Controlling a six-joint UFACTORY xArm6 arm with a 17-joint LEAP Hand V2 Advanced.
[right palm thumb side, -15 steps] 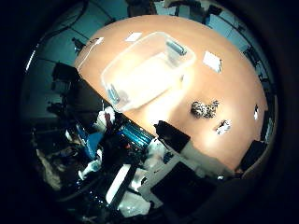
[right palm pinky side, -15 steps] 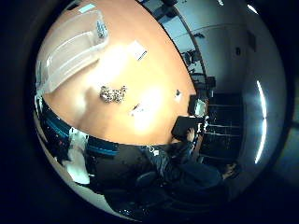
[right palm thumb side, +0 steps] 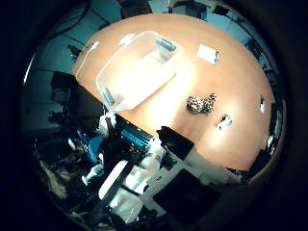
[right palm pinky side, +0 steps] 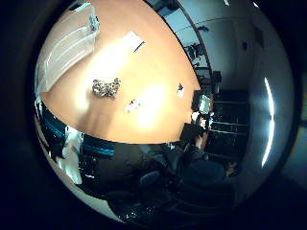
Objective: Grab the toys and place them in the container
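Observation:
A spotted plush toy (right palm thumb side: 200, 103) lies on the round orange-brown table (right palm thumb side: 192, 67), a short way from a clear plastic container (right palm thumb side: 136, 69) with grey handles. A small white toy (right palm thumb side: 224, 122) lies on the table beside the plush one. The little finger side palm view shows the plush toy (right palm pinky side: 106, 87), the white toy (right palm pinky side: 133, 104) and part of the container (right palm pinky side: 67, 43). The container looks empty. My hand is high above the table; white and black parts of it and the arm (right palm thumb side: 135, 178) show in the thumb side palm view. The fingers do not show clearly.
White paper sheets (right palm thumb side: 209, 55) (right palm pinky side: 133, 40) lie on the table past the container. A small white card (right palm pinky side: 179, 90) lies near the table's edge. Chairs and dark equipment (right palm pinky side: 197, 125) stand around the table.
The whole picture has shifted in both views, so the camera has moved. The toys and the container lie where they were on the table.

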